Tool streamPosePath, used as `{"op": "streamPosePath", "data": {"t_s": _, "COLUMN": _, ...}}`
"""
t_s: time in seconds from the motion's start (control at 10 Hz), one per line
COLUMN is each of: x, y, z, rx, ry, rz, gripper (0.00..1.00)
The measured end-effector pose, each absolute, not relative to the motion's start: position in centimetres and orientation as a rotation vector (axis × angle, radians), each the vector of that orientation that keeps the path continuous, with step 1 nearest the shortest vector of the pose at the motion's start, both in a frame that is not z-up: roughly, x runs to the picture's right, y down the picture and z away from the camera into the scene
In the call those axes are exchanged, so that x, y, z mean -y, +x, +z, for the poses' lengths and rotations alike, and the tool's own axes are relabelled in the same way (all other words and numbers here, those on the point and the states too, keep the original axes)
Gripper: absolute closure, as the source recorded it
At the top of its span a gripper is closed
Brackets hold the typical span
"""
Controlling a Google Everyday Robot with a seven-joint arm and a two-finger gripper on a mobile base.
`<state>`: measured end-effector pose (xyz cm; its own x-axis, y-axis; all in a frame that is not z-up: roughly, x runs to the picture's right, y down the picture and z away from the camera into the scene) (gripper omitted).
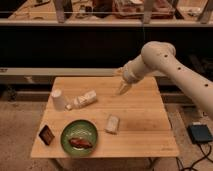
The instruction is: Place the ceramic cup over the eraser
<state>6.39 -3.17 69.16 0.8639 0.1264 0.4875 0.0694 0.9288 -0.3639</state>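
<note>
Nearest, the green plate (90, 130) at 7 o'clock on the surface (145, 135) holds a reddish-brown piece of food (80, 142). The eraser (47, 134) lies just beside it at 8 o'clock. A pale block (113, 124) sits near centre. Farther off, the ceramic cup (58, 99) stands at 10 o'clock, beside a white bottle (85, 99) lying down. The arm (165, 65) reaches in from 3 o'clock. Its tool (121, 89) points down above the far part at 1 o'clock, spread wide and empty.

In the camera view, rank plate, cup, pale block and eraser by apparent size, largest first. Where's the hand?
1. plate
2. cup and pale block: look alike, cup farther away, so unranked
3. eraser
Hand hangs open above the table's far side, right of the bottle, holding nothing.
</note>
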Motion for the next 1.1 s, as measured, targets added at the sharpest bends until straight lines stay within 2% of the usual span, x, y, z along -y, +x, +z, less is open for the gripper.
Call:
{"op": "streamPosePath", "data": {"t_s": 0.3, "x": 3.2, "y": 5.7, "z": 68.9, "rx": 0.547, "ry": -0.381, "rz": 0.027, "gripper": 0.35}}
{"op": "streamPosePath", "data": {"t_s": 0.7, "x": 3.1, "y": -4.7, "z": 67.8, "rx": 0.694, "ry": -0.400, "rz": 0.010, "gripper": 0.35}}
{"op": "streamPosePath", "data": {"t_s": 1.1, "x": 2.4, "y": -12.6, "z": 69.4, "rx": 0.765, "ry": -0.417, "rz": 0.012, "gripper": 0.35}}
